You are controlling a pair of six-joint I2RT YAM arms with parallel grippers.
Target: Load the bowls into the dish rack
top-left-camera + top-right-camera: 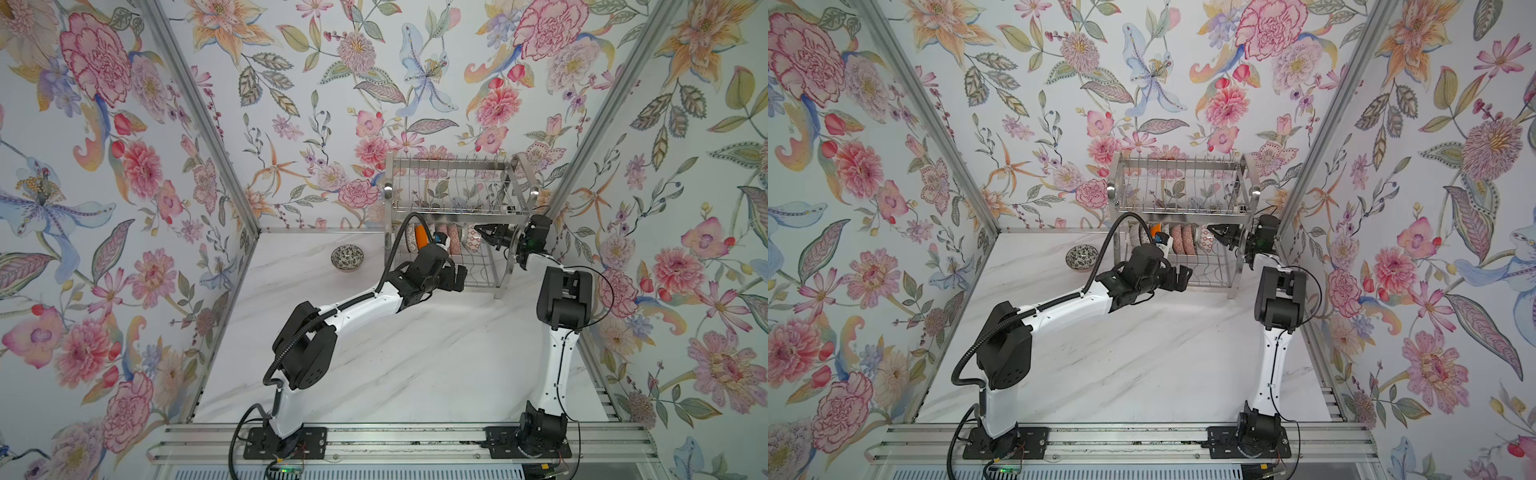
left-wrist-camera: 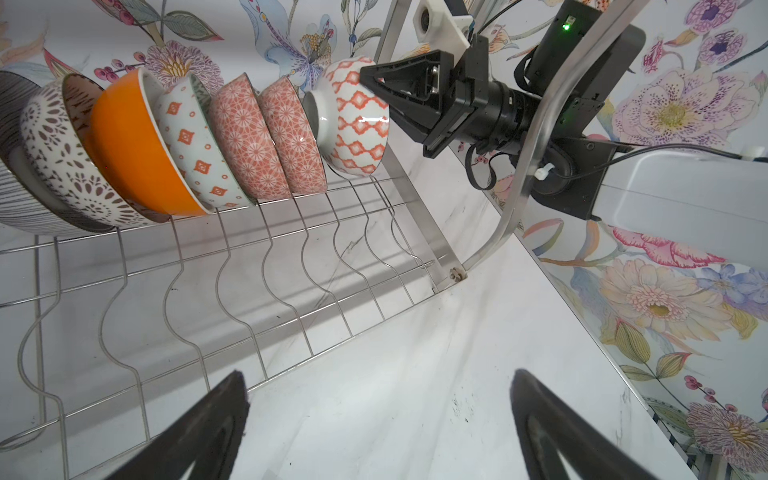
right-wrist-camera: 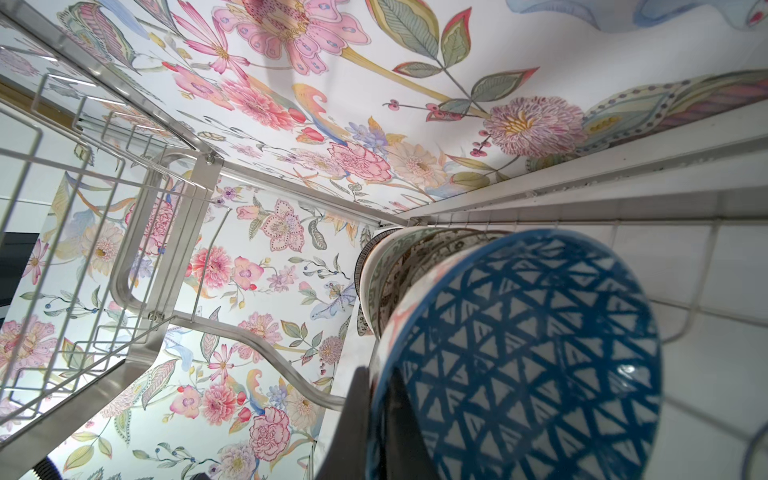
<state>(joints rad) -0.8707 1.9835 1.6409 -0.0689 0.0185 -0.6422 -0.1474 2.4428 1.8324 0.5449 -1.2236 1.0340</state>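
Note:
The steel dish rack (image 1: 453, 178) (image 1: 1183, 174) stands at the back right of the table. Several bowls stand on edge in its lower tier, among them an orange bowl (image 2: 133, 153) (image 1: 421, 235). My right gripper (image 1: 478, 232) (image 1: 1212, 230) (image 2: 365, 79) (image 3: 376, 374) is shut on the rim of the end bowl, blue-triangled inside (image 3: 519, 353) and orange-latticed outside (image 2: 353, 116). My left gripper (image 2: 378, 378) (image 1: 457, 276) (image 1: 1183, 276) hangs open and empty at the rack's front. A black-and-white bowl (image 1: 347, 257) (image 1: 1081, 257) sits upright on the table, left of the rack.
The rack's curved flat-bar leg (image 2: 528, 166) passes just in front of the right wrist. The rack's upper tier (image 3: 83, 174) is bare wire. Floral walls close in on three sides, with a metal rail (image 1: 374, 440) along the front.

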